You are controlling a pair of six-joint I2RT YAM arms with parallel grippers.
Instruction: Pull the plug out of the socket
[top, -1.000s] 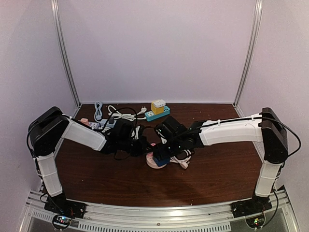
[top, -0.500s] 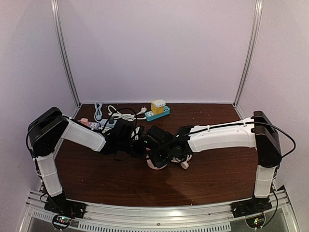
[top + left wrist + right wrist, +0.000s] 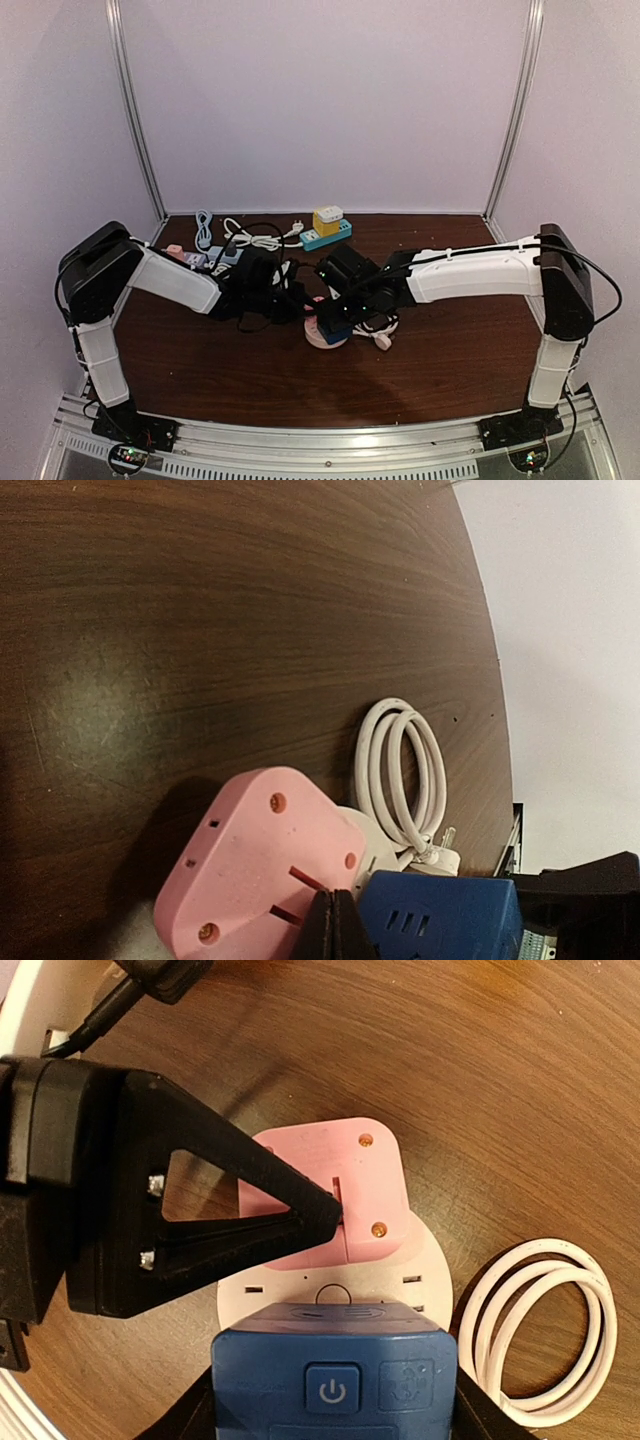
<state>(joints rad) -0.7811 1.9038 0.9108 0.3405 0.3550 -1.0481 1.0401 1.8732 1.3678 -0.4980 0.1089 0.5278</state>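
The dark wooden table (image 3: 450, 370) carries both arms, the left arm (image 3: 170, 280) and right arm (image 3: 480, 275) meeting near its middle. The left gripper (image 3: 335, 1210) has its fingers pressed together, the tip resting on the top face of the pink socket (image 3: 350, 1175). The right gripper (image 3: 333, 1415) pinches the blue plug (image 3: 333, 1355) from both sides. That plug sits on a round white base (image 3: 420, 1285), with a gap between it and the pink socket. A coiled white cable (image 3: 545, 1325) lies just beside the base.
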